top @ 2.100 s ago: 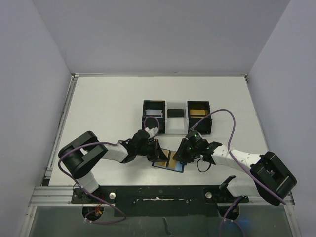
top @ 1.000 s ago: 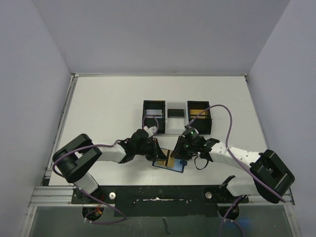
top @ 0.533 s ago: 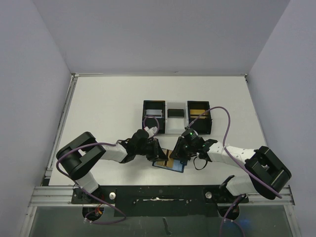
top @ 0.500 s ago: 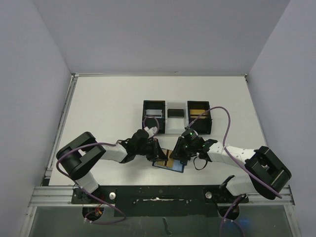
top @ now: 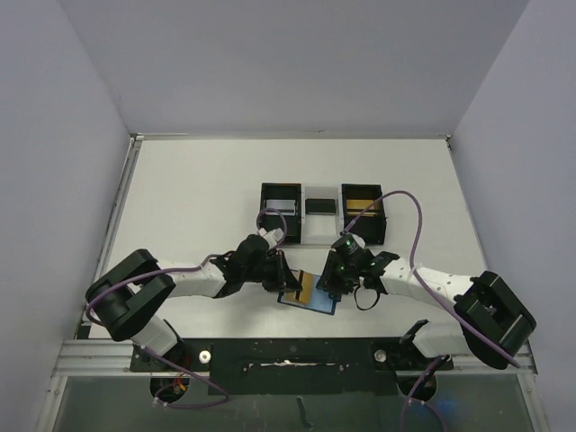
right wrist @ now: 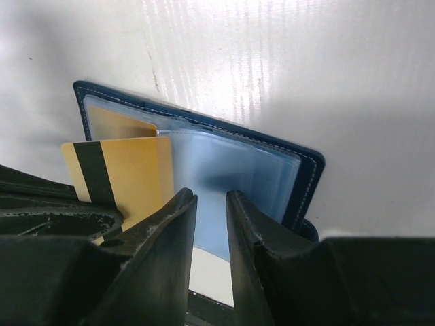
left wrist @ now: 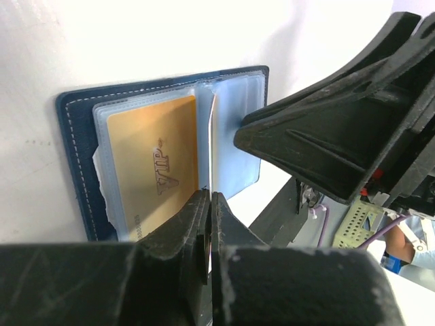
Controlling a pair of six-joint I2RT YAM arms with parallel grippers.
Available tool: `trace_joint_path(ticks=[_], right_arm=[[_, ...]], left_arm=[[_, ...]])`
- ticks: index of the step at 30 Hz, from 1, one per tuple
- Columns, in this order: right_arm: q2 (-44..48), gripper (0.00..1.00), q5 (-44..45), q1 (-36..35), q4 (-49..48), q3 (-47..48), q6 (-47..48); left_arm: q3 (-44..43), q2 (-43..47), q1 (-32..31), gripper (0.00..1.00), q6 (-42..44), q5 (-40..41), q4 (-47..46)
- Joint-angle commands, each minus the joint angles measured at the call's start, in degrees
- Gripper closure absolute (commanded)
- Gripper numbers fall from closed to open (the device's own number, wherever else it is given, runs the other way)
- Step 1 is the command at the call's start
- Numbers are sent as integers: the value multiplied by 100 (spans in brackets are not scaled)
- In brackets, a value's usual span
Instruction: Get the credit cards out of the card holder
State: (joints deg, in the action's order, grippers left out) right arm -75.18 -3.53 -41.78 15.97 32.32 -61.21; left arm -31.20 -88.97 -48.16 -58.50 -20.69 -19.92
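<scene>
While the card holder [top: 310, 304] lies open near the front edge of the bench [top: 198, 198], I have both tools on it.
My left tool [left wrist: 209, 204] pinches a gold card [right wrist: 129, 176] that is partly out of its sleeve; my right tool [right wrist: 211, 200], jaws narrowly apart, sits over the blue page.

Card holder [left wrist: 75, 163]: one. Gold cards [right wrist: 132, 176] at it: two. Black boxes [top: 265, 216]: two. White tray [top: 320, 230]: one.

Soft even overhead light, bright white tabletop [top: 198, 180], streaky glare across the upper right wrist view, near fingers [left wrist: 163, 265] dark and blurred
</scene>
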Motion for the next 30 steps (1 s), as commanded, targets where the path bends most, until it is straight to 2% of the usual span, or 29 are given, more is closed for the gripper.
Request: trace_joint_path(ticks=[1,11,16,21,30], right_arm=[[291,73,294,-41,464,261,310],[211,72,-225,-224,-387,543,254],[-88,73,-268,-284,-424,737,269],[-285,72,-455,-313,-726,743,246],[-871,74,-440,-375,-563,835,342]], left_arm=[[-123,240,44,100,185,226,56],[-14,822,93,100,286,604,374],[12,861,114,100,313,595,519],[1,1187,147,100,316,1196,1171],[365,1740,399,100,147,1335,1122]])
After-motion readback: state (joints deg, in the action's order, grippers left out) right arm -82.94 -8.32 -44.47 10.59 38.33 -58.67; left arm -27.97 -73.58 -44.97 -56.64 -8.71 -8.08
